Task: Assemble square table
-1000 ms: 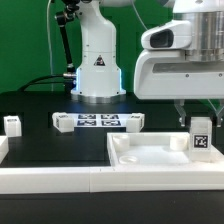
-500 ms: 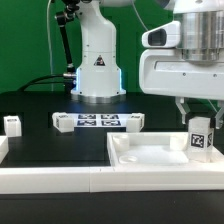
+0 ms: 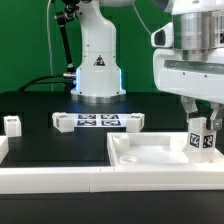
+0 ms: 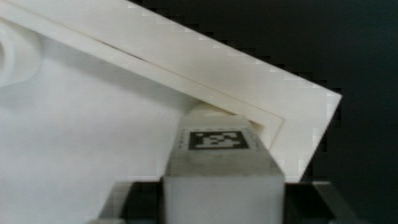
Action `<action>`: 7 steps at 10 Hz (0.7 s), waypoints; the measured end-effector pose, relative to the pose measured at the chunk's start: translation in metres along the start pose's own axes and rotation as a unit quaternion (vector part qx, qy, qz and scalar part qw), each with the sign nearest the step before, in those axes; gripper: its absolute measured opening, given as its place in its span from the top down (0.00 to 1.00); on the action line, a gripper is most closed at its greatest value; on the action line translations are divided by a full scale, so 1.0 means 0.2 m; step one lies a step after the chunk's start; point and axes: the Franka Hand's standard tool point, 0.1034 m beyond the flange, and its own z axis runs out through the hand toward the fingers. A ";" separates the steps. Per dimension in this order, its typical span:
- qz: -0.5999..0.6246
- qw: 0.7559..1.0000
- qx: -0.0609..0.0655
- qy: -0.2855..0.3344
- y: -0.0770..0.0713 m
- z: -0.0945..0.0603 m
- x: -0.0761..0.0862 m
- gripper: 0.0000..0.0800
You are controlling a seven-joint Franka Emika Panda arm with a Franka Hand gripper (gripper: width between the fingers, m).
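Jaws stand partly closed on a short white plastic block leg (image 3: 203,140), one finger on each side, its tagged face toward the exterior camera. The leg hangs upright at the corner of the large white plastic square tray-like tabletop (image 3: 150,158) on the exterior view's right; whether it touches the tray I cannot tell. The wrist view shows the leg's plain end between dark fingers (image 4: 139,203), just beside the raised rim's corner. Only the exterior view shows three more white block legs (image 3: 11,124) on the black worktop (image 3: 40,105), two flanking the marker board (image 3: 97,121).
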 end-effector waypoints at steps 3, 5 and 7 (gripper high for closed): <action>0.093 0.996 0.002 -0.008 0.00 0.00 -0.01 0.64; 0.188 0.982 0.020 -0.011 -0.01 0.00 -0.01 0.64; 0.272 0.962 0.035 -0.013 -0.01 0.00 -0.01 0.64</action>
